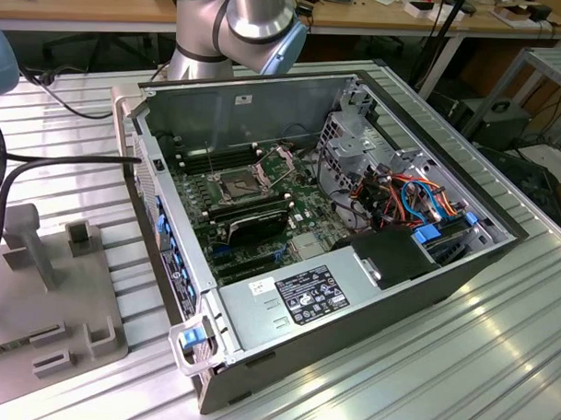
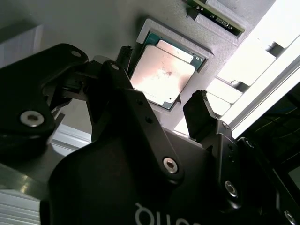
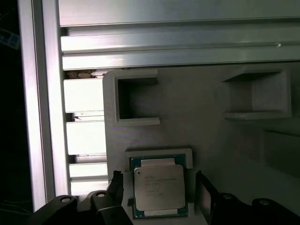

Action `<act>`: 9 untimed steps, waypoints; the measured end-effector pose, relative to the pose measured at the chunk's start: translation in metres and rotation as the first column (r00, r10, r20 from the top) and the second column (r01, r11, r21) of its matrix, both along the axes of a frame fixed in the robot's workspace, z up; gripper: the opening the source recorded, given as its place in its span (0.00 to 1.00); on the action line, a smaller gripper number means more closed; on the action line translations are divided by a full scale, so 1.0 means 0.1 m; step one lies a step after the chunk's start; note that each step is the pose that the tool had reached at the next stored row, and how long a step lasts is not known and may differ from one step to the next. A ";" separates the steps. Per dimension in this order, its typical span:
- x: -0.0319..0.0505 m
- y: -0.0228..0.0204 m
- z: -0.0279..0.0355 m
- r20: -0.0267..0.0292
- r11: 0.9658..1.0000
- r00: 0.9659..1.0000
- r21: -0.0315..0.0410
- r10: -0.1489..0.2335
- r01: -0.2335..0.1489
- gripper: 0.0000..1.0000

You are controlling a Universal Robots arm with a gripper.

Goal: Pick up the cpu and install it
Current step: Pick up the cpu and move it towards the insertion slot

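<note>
- the cpu (image 3: pixel 158 192) lies flat in a square recess of the grey holder (image 3: pixel 206 140).
- the gripper (image 3: pixel 159 183) is spread wide, directly over it, one finger on each side, not yet pinching.

First wrist view: the hand (image 3: pixel 158 182) was cropped by the frame edge to its two fingertips, and the print on the cpu (image 3: pixel 159 187) was too small to read. Second wrist view: the hand's dark links overlapped one side of the cpu. Exterior view: the arm (image 1: pixel 236 24) was cut off at the frame's upper edge.
</note>
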State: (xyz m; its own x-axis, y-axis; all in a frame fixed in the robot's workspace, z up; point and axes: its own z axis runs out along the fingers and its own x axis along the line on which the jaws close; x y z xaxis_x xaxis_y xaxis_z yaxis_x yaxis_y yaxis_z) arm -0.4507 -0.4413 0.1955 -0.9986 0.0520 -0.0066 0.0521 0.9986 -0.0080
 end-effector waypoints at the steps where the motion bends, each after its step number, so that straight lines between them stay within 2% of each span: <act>1: 0.000 0.000 -0.004 0.000 1.000 1.000 0.000 0.000 0.000 0.72; 6: -0.001 0.000 -0.022 0.000 1.000 1.000 0.000 0.005 -0.005 0.72; 9: -0.001 0.000 -0.029 0.000 1.000 1.000 0.000 0.027 -0.027 0.72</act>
State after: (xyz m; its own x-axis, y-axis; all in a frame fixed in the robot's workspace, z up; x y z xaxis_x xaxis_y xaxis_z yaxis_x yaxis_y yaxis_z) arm -0.4508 -0.4413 0.1926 -0.9997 0.0250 -0.0065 0.0251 0.9997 -0.0081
